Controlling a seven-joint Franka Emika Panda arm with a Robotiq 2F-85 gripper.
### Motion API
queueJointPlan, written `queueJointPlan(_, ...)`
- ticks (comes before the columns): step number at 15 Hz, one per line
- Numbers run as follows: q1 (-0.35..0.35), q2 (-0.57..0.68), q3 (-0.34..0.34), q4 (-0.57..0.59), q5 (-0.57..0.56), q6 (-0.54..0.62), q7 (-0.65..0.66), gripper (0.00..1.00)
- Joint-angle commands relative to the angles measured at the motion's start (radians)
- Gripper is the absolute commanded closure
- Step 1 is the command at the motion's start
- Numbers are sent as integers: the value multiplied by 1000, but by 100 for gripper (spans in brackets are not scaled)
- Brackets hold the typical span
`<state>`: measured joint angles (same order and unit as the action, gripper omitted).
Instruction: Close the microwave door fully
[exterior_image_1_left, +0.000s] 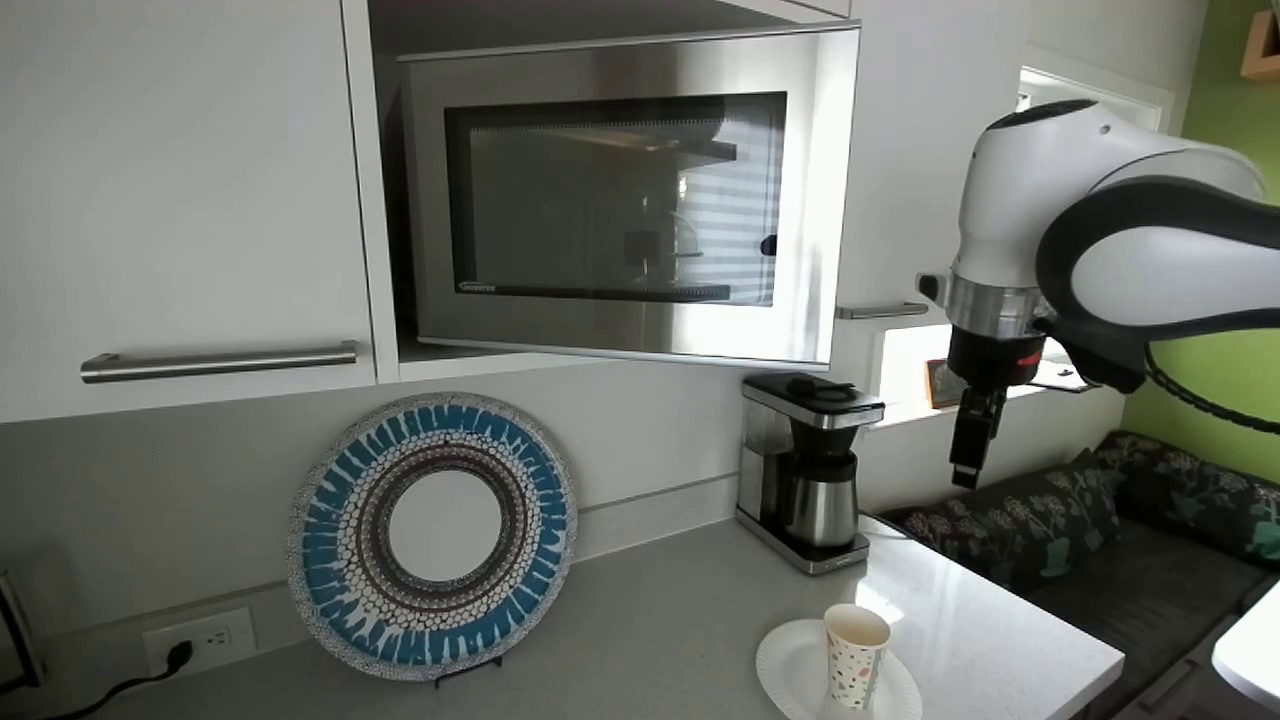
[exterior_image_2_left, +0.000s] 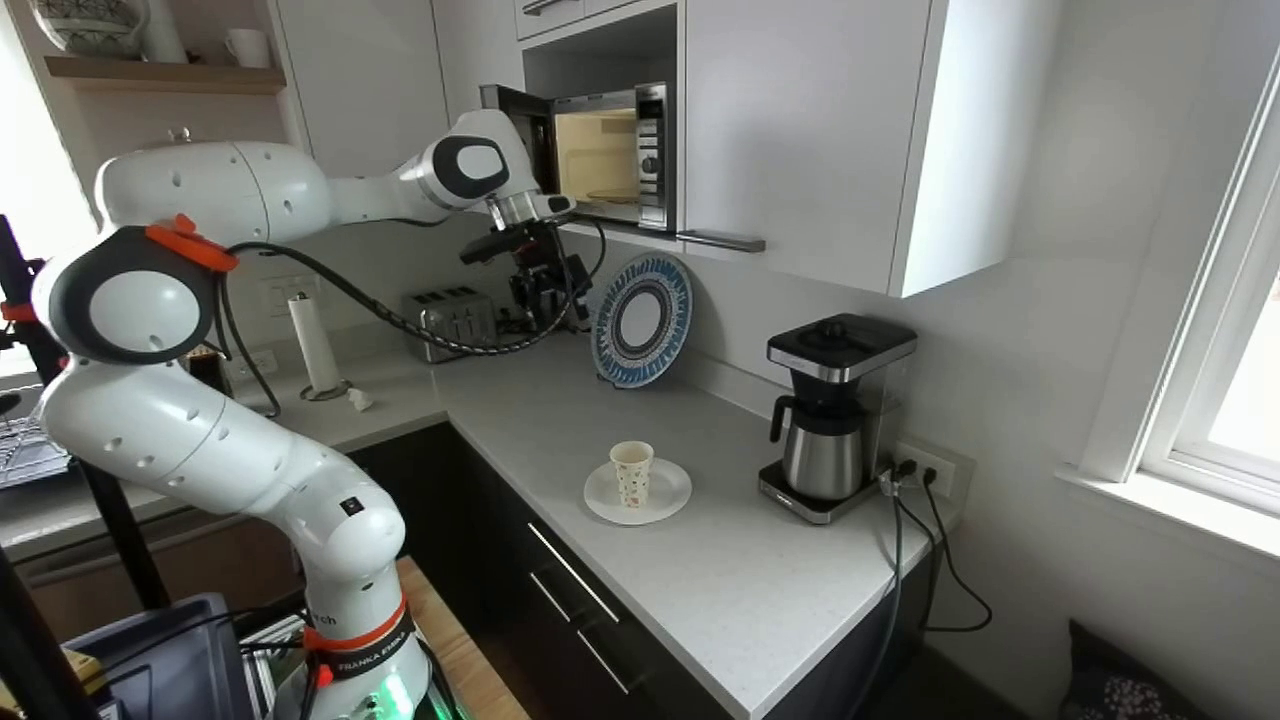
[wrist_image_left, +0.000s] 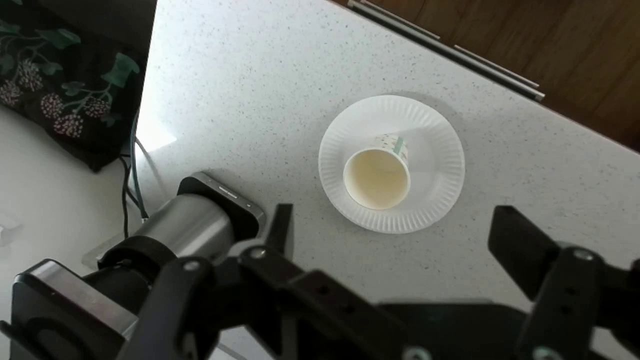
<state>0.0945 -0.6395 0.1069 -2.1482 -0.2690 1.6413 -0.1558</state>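
The microwave door (exterior_image_1_left: 612, 325), a dark window in a silver steel frame, stands swung open from the cabinet niche in an exterior view. It also shows open at the left of the microwave (exterior_image_2_left: 652, 155) in an exterior view (exterior_image_2_left: 530, 135), partly hidden by the arm. The microwave's lit interior and button panel are visible there. My gripper (exterior_image_1_left: 968, 465) points down, to the right of the door and below its middle, apart from it. It also shows dark and partly hidden by cables (exterior_image_2_left: 555, 290). In the wrist view the gripper (wrist_image_left: 393, 210) is open and empty; the door is out of view.
A paper cup (exterior_image_1_left: 855, 660) on a white plate (exterior_image_1_left: 785, 650) stands on the counter (exterior_image_1_left: 640, 610). A coffee maker (exterior_image_1_left: 810, 480) stands under the door's free edge in that view. A round blue decorative plate (exterior_image_2_left: 605, 335) leans on the wall. A toaster (exterior_image_2_left: 460, 315) stands farther back.
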Motion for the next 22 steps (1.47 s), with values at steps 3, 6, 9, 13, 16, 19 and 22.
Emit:
queueJointPlan(3,23,-76,79,83,76,-161,164,0)
queueJointPlan(6,20,-131,121,62,35,-77,239,0)
queueJointPlan(9,-3,-150,179,75,28,-56,356,0)
queueJointPlan(13,-19,-177,228,76,21,35,494,0)
queueJointPlan(16,-21,-179,252,88,21,93,536,0)
queueJointPlan(19,-12,-169,260,111,53,93,544,0)
queueJointPlan(22,-2,-165,269,129,53,133,532,0)
